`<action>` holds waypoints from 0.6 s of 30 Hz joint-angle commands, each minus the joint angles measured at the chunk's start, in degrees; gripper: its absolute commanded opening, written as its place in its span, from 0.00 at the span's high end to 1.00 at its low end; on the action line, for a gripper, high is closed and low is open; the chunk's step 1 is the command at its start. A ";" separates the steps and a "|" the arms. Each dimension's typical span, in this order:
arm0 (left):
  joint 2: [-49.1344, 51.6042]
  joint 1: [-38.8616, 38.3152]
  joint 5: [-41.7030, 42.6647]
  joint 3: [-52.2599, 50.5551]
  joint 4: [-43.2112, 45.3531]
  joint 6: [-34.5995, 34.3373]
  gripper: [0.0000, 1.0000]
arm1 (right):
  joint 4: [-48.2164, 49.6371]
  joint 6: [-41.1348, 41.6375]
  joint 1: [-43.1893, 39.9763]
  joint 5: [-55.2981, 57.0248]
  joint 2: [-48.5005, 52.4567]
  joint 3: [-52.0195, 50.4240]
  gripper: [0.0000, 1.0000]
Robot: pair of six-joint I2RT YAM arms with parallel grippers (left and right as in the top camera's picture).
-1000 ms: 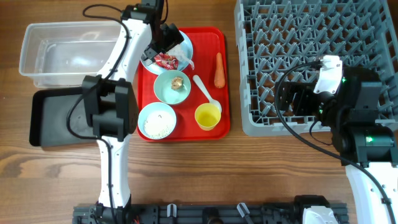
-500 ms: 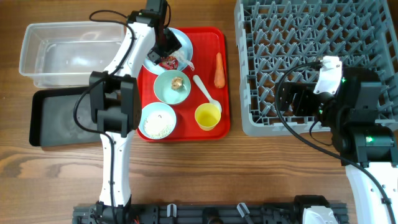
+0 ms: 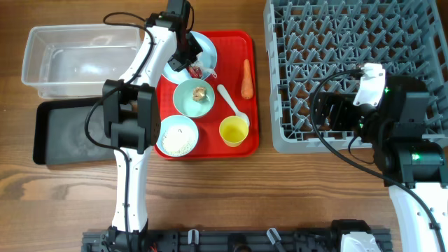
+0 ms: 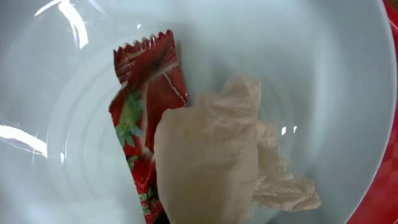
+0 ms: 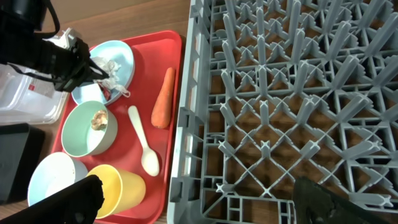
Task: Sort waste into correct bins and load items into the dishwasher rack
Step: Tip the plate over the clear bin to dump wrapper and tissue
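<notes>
My left gripper (image 3: 189, 60) is down on the pale blue plate (image 3: 208, 43) at the back of the red tray, jaws shut. In the left wrist view the white tissue (image 4: 211, 155) runs straight into the jaws, with the red-and-white wrapper (image 4: 146, 87) beside and partly under it. Whether the wrapper is pinched too I cannot tell. The carrot (image 3: 246, 78), spoon (image 3: 231, 103), yellow cup (image 3: 234, 131), the bowl (image 3: 189, 103) with the brownish lump (image 3: 199, 93) and the rice bowl (image 3: 176, 136) lie on the tray. My right gripper (image 5: 202, 205) hangs open over the dishwasher rack (image 3: 364, 63).
The clear tub (image 3: 77, 59) stands at the back left, with the black tray (image 3: 59, 133) in front of it. The red tray (image 3: 234, 47) lies between these bins and the rack. Bare wooden table runs along the front.
The left gripper has gone from open to shut while settling a little lower and to the right onto the plate's waste. The right arm has not moved.
</notes>
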 commanded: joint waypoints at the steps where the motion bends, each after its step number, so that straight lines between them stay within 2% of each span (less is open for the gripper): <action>1: -6.05 0.07 1.79 1.86 -1.20 6.60 0.96 | 0.37 0.81 0.22 -0.96 0.28 1.33 0.00; 7: -17.73 0.98 0.70 5.44 -6.93 8.41 0.96 | 1.88 3.32 0.22 -0.96 0.28 1.33 0.00; 10: -23.82 2.91 -7.13 5.44 -10.45 8.28 0.96 | 2.08 3.43 0.22 -0.96 0.28 1.33 0.00; 15: -27.28 8.74 -20.28 5.44 -16.50 5.57 0.96 | 2.12 3.41 0.22 -0.96 0.28 1.33 0.00; 18: -26.21 13.55 -21.31 5.16 -17.05 2.27 0.96 | 2.10 3.39 0.22 -0.96 0.28 1.33 0.00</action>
